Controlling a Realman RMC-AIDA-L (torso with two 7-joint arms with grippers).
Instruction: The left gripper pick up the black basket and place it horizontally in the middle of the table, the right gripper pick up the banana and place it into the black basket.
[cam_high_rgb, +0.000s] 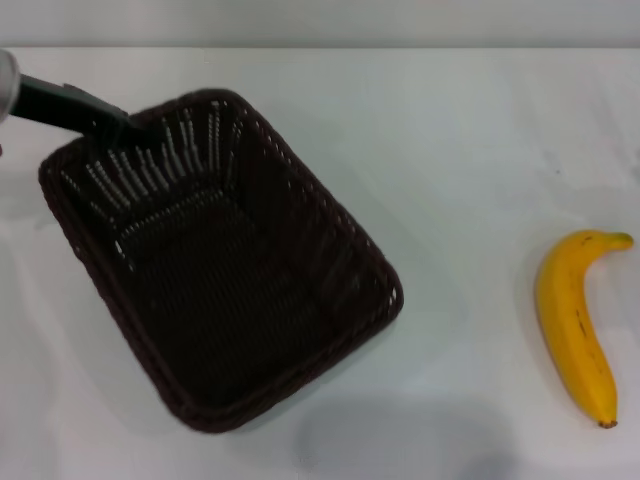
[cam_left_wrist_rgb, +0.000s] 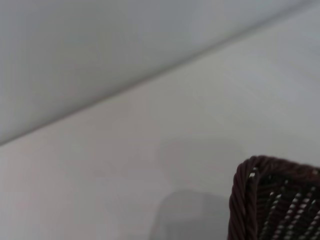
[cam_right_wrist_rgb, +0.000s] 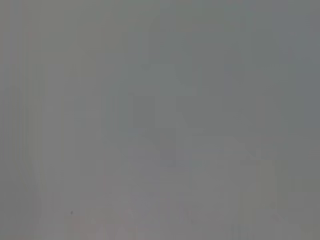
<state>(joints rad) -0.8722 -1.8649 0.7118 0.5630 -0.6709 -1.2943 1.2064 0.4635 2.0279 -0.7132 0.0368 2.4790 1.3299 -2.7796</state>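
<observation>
Diagonally, black basket (cam_high_rgb: 220, 260) runs far-left to near-right.

Only one corner of the basket (cam_left_wrist_rgb: 272, 200) in sight, dark brown and woven, with a thick braided rim. Small light gaps between the strands of its side wall. Sits on the white table (cam_left_wrist_rgb: 125, 165), right below the wrist. A soft grey shadow on the table just beside that corner. Farther out, the table's far edge, then a plain pale wall (cam_left_wrist_rgb: 90, 55).
</observation>
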